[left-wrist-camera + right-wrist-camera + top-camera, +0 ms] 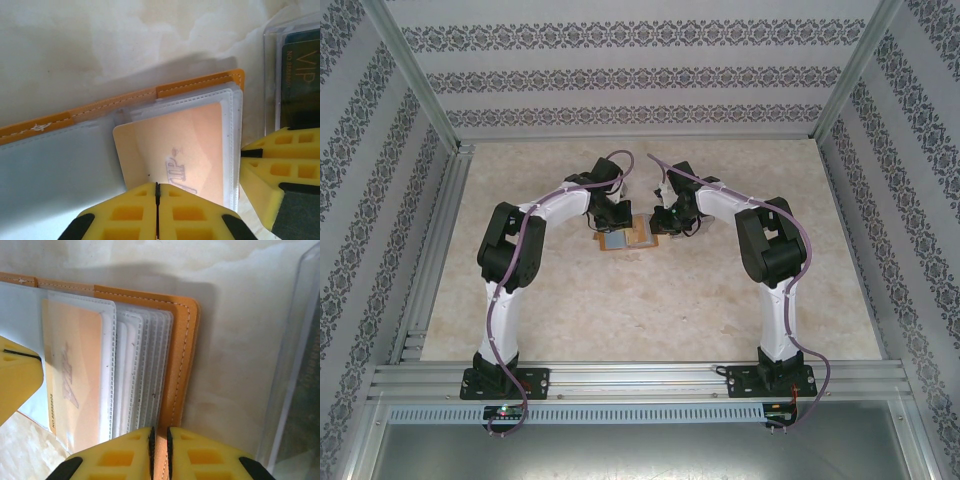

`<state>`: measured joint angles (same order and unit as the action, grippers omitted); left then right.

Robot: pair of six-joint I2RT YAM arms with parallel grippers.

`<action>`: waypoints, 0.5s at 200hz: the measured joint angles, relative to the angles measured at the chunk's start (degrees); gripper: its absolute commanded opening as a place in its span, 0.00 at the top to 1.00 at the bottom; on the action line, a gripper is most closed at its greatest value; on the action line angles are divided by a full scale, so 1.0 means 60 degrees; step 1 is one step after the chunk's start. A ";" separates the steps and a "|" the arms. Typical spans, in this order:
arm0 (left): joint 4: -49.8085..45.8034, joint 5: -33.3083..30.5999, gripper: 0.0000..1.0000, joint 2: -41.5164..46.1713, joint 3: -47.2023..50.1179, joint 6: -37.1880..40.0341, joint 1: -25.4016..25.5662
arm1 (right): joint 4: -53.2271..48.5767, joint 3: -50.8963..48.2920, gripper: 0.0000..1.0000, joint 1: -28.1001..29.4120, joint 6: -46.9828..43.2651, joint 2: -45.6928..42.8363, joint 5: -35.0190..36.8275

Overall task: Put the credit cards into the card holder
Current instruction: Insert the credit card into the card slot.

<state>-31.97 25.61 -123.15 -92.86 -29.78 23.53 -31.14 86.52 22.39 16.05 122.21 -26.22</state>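
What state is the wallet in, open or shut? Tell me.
Open: the wallet lies spread flat, its inner clear sleeves exposed and fanned.

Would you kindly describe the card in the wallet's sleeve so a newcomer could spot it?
At the middle of the beige table lies an open orange-tan stitched wallet. Poking from its clear sleeve, next to the left hand, is a pale peach card printed VIP; cards in the nearby clear case are dark.

Both arms, left (505, 300) and right (775, 300), have white link shells and bulky black joint housings. A mauve cable (488, 335) loops along each. Black base plates (505, 383) carry them. The left end effector (157, 192) and right end effector (159, 437) have yellow fingers (125, 212) with square recesses and black backing.
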 measured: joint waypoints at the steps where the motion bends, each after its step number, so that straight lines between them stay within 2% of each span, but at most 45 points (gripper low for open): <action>1: 0.0004 0.0004 0.89 0.0004 0.0004 0.0000 0.0000 | 0.0000 0.0000 0.81 0.0000 0.0000 0.0000 0.0000; 55: 0.1180 0.0011 0.84 0.1249 0.1523 -0.0408 -0.0273 | -0.0073 0.0007 0.80 0.0000 0.0007 -0.0033 -0.0069; 100: 0.2499 0.0146 0.78 0.2430 0.3497 -0.0994 -0.1206 | -0.0066 0.0007 0.79 0.0000 0.0036 -0.0503 -0.0200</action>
<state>-16.97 26.48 -108.57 -71.88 -35.75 16.29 -31.53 86.56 22.39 16.27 119.20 -27.42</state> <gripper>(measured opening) 0.199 0.206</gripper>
